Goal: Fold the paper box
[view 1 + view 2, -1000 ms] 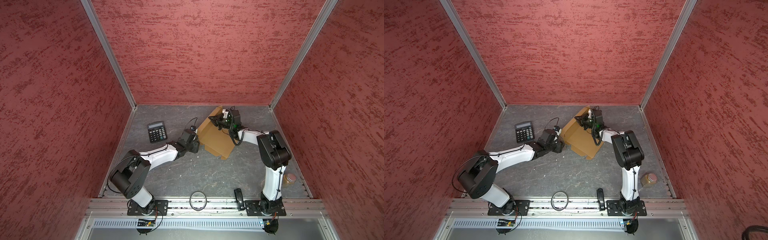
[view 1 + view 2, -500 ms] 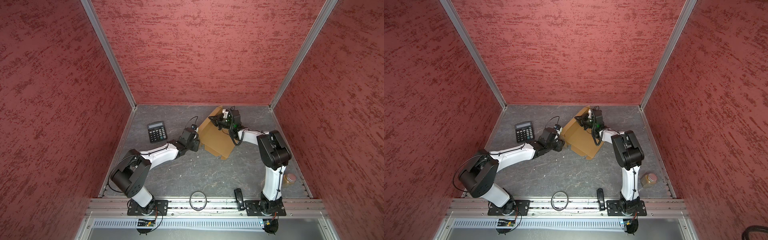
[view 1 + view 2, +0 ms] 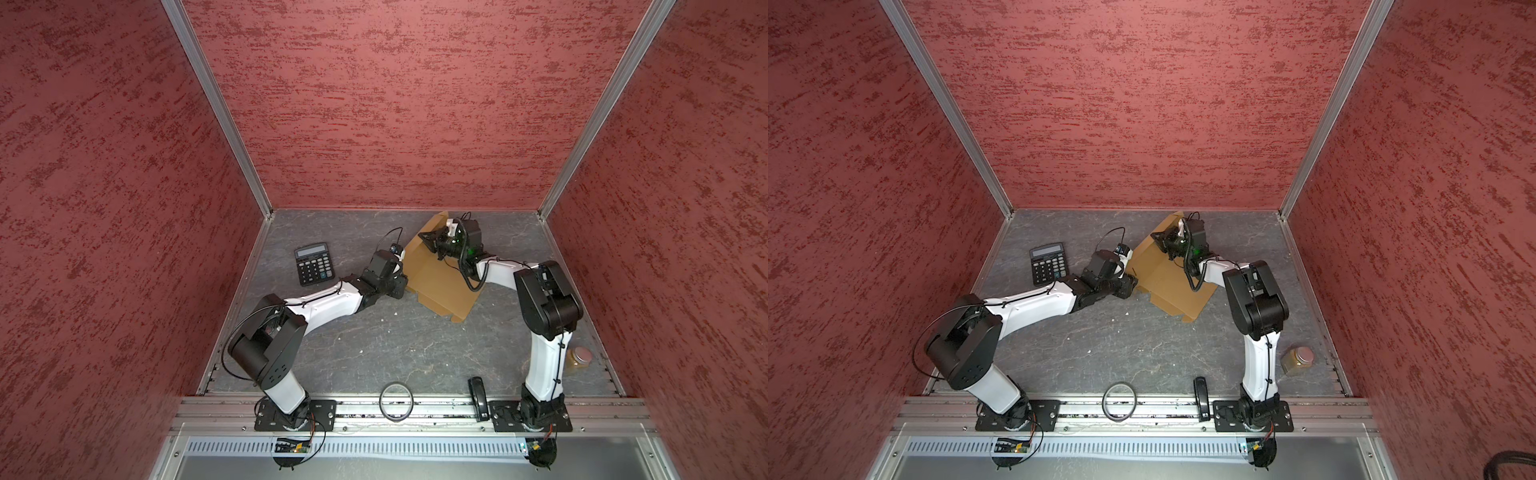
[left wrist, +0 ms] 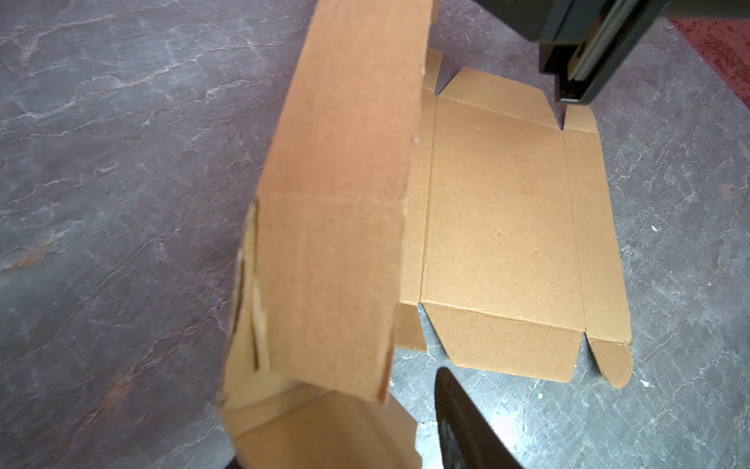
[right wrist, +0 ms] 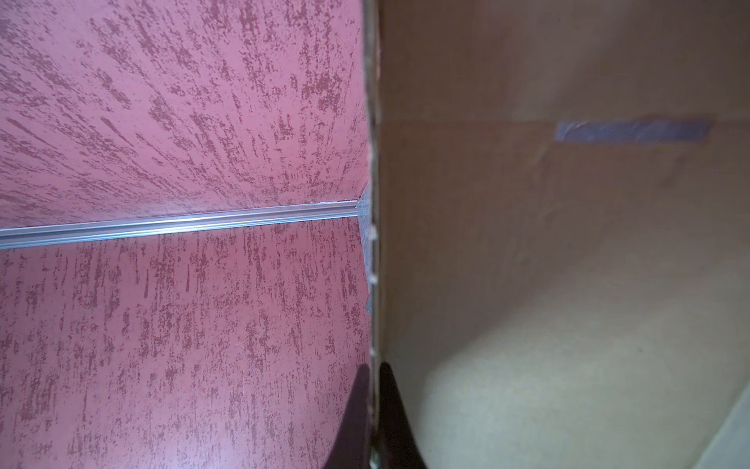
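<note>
The paper box (image 3: 440,286) is a tan die-cut sheet lying partly flat at the back of the floor in both top views (image 3: 1167,282). Its far panel stands raised. My right gripper (image 3: 432,243) is shut on that panel's edge, and the right wrist view shows the cardboard pinched between the dark fingertips (image 5: 374,390). My left gripper (image 3: 402,286) sits at the sheet's near-left corner. In the left wrist view a folded-up side flap (image 4: 337,243) stands between its jaws. One dark finger (image 4: 458,422) shows with a thin gap to the cardboard. The other finger is hidden.
A black calculator (image 3: 314,264) lies left of the box, close to my left forearm. A jar with amber contents (image 3: 579,358) stands by the right wall. A black ring (image 3: 396,402) and a black oblong object (image 3: 478,398) rest at the front rail. Red walls enclose three sides.
My left wrist has shifted slightly towards the box's left corner. The right arm has stayed put, and the raised panel has shifted slightly to the right.
</note>
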{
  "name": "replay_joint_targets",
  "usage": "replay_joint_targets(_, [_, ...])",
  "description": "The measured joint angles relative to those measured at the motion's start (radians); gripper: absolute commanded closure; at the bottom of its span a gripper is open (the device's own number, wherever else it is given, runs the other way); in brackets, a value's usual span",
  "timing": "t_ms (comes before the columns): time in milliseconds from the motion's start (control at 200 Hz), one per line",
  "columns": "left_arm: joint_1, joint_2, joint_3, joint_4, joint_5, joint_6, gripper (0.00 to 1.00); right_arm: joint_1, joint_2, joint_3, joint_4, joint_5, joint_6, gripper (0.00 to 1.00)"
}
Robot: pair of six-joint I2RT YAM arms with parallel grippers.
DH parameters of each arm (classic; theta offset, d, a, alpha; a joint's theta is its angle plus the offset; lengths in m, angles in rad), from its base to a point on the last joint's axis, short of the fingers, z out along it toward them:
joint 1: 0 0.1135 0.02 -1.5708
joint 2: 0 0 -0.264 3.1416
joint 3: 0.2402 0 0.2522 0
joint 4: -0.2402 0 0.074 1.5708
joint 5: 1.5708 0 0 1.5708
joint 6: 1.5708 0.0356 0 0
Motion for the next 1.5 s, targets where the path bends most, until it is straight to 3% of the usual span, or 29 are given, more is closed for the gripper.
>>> replay_joint_targets(386, [0.018, -0.040, 0.004, -0.039, -0.004, -0.008, 0.46, 0.001, -0.002, 0.000, -0.001, 0.009, 0.000, 0.98])
replay_joint_targets(686, [0.168, -0.193, 0.007, -0.148, 0.029, -0.027, 0.42, 0.005, -0.015, 0.000, -0.003, 0.008, -0.004, 0.98])
replay_joint_targets(1107, [0.205, -0.117, 0.143, -0.293, 0.174, -0.079, 0.41, 0.005, -0.015, 0.000, 0.000, 0.008, -0.003, 0.98])
replay_joint_targets(1503, [0.203, -0.016, 0.291, -0.431, 0.198, -0.077, 0.46, 0.005, -0.015, -0.009, 0.008, 0.007, -0.002, 0.98])
